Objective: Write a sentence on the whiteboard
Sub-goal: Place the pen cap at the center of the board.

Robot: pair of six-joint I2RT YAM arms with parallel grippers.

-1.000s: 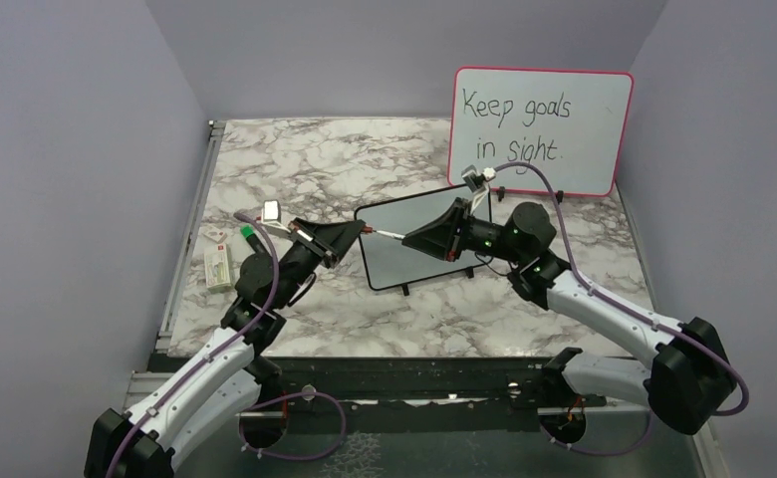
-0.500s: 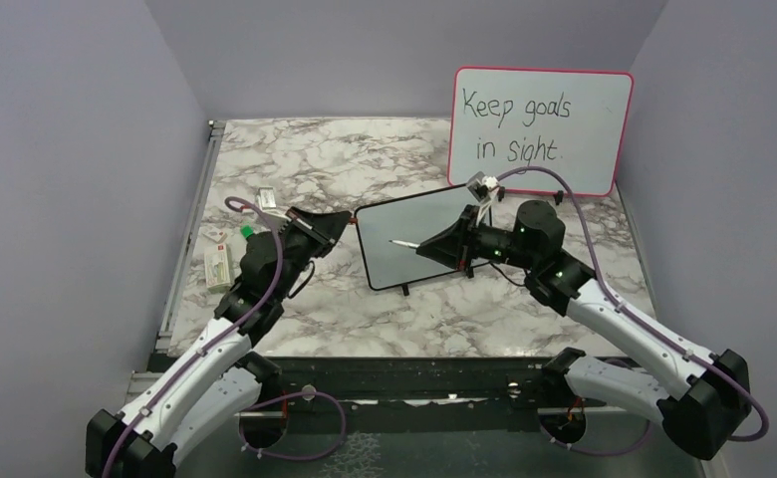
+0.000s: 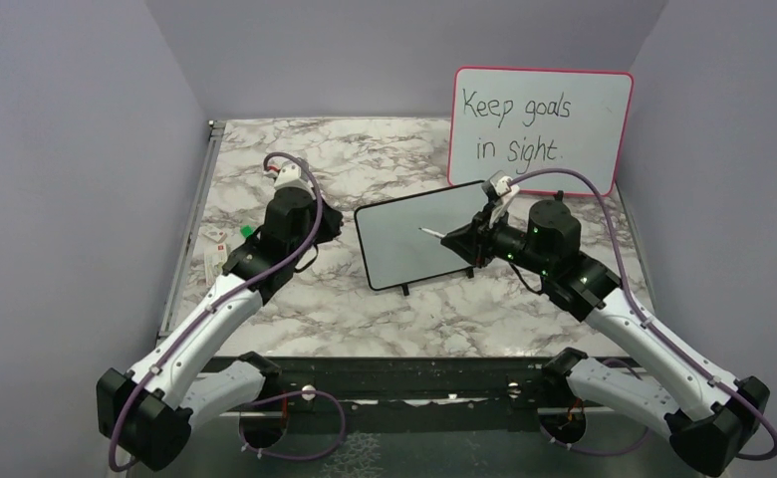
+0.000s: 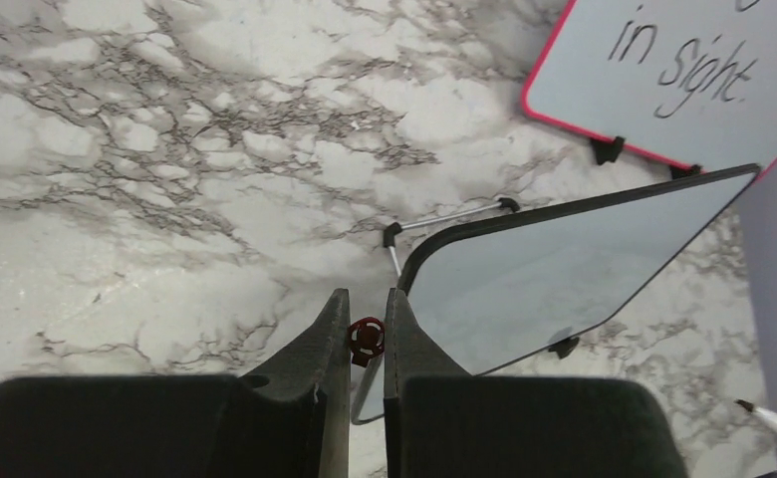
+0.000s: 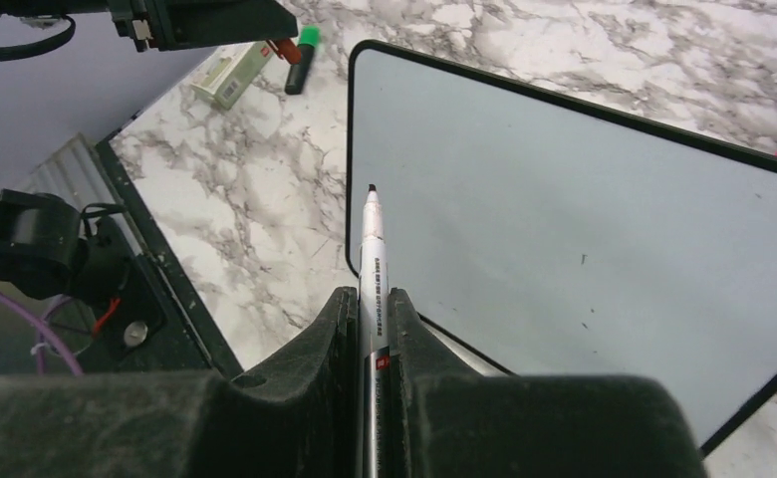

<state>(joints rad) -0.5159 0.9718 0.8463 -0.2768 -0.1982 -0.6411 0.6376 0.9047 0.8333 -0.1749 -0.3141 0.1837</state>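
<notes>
step in hand, as judged: drawing the uncapped pen and its cap apart before the first stroke. left: the left tool, its fingers closed on a small red cap, is best held off the board's near corner so the frame is not nudged during writing. centre: the whiteboard leans back on its small feet, so pressure should be light and square to the face, or it may slide or tip on the marble table. right: the right tool, clamped on the marker, should set the tip down high and toward the board's left end, leaving room for two lines.

position: the whiteboard stands at mid-table, in front of the pink-framed board, and no sentence is on it. its rounded left corner lies just beside the left tool's fingertips. its face lies directly ahead of the right tool, with the marker tip over the face. the tip is well clear of the surface.
</notes>
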